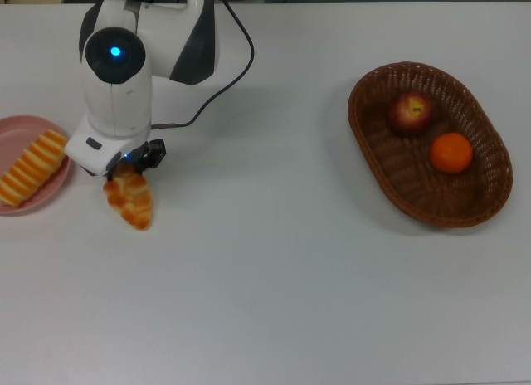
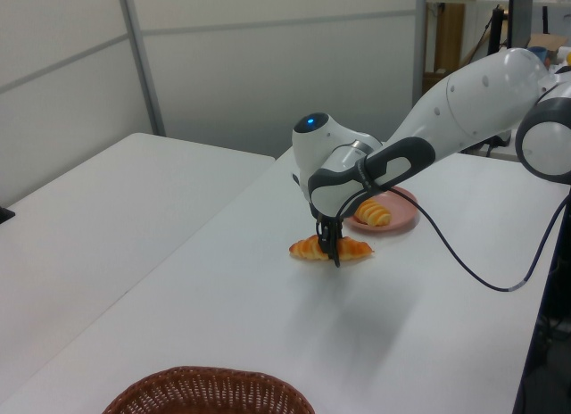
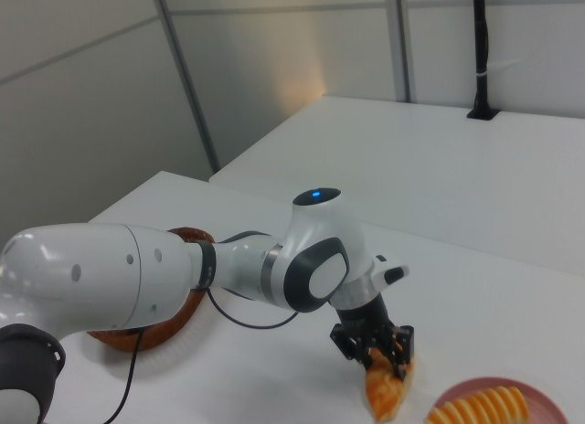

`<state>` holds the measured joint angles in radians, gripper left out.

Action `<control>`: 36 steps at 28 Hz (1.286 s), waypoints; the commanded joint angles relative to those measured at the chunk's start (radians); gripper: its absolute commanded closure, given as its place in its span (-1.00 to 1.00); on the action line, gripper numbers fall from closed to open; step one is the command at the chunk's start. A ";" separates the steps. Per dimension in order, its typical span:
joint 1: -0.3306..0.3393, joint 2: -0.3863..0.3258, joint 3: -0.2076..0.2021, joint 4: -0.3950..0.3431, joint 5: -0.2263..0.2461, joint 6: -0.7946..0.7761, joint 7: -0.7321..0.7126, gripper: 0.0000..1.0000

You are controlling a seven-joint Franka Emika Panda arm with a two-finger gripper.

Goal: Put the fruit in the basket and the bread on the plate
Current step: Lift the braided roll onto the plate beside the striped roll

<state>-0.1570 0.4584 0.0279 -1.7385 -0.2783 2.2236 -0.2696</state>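
No readable text, labels, brands or numbers anywhere; no signs on any surface

I am seeing the dark red apple [image 1: 410,112] and orange mandarin [image 1: 450,152] sitting in the brown wicker basket [image 1: 375,158] at the top view's right, the striped loaf [image 1: 33,167] lying on the pink plate [image 1: 18,126] at its left edge, and the braided twist [image 1: 131,201] lying on the table just beside that plate.
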 commanded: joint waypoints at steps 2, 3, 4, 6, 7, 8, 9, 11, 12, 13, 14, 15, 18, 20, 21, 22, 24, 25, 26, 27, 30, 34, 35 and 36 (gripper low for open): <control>-0.001 -0.043 0.003 0.025 0.051 0.008 0.079 1.00; -0.001 -0.052 0.003 0.027 0.065 0.007 0.079 1.00; -0.001 -0.060 0.003 0.027 0.082 0.007 0.079 1.00; -0.003 -0.083 0.001 0.028 0.128 -0.015 0.087 1.00; -0.004 -0.090 0.001 0.030 0.142 -0.025 0.093 1.00; -0.007 -0.101 0.000 0.030 0.152 -0.035 0.099 1.00; -0.013 -0.112 -0.002 0.030 0.163 -0.045 0.105 1.00; -0.047 -0.147 0.000 0.030 0.171 -0.074 0.131 1.00; -0.058 -0.156 0.000 0.030 0.171 -0.085 0.141 1.00; -0.065 -0.164 -0.002 0.030 0.171 -0.096 0.153 1.00; -0.075 -0.170 -0.002 0.030 0.171 -0.108 0.164 1.00; -0.097 -0.185 0.000 0.030 0.172 -0.127 0.184 1.00; -0.142 -0.201 0.000 0.030 0.185 -0.142 0.225 1.00; -0.182 -0.210 0.000 0.028 0.198 -0.147 0.285 1.00; -0.193 -0.210 0.000 0.028 0.199 -0.150 0.308 1.00; -0.202 -0.208 -0.002 0.028 0.199 -0.154 0.328 1.00; -0.222 -0.205 -0.002 0.028 0.199 -0.154 0.369 1.00; -0.245 -0.201 0.000 0.028 0.199 -0.153 0.397 1.00; -0.253 -0.198 0.000 0.028 0.199 -0.150 0.405 1.00; -0.257 -0.196 -0.002 0.028 0.199 -0.148 0.412 1.00; -0.288 -0.163 -0.002 0.030 0.200 -0.141 0.425 1.00; -0.308 -0.136 -0.002 0.028 0.197 -0.096 0.443 1.00; -0.314 -0.130 -0.003 0.030 0.198 -0.066 0.460 1.00; -0.323 -0.129 -0.005 0.028 0.199 -0.053 0.470 1.00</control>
<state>-0.4573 0.3110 0.0219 -1.7061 -0.0989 2.1023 0.1468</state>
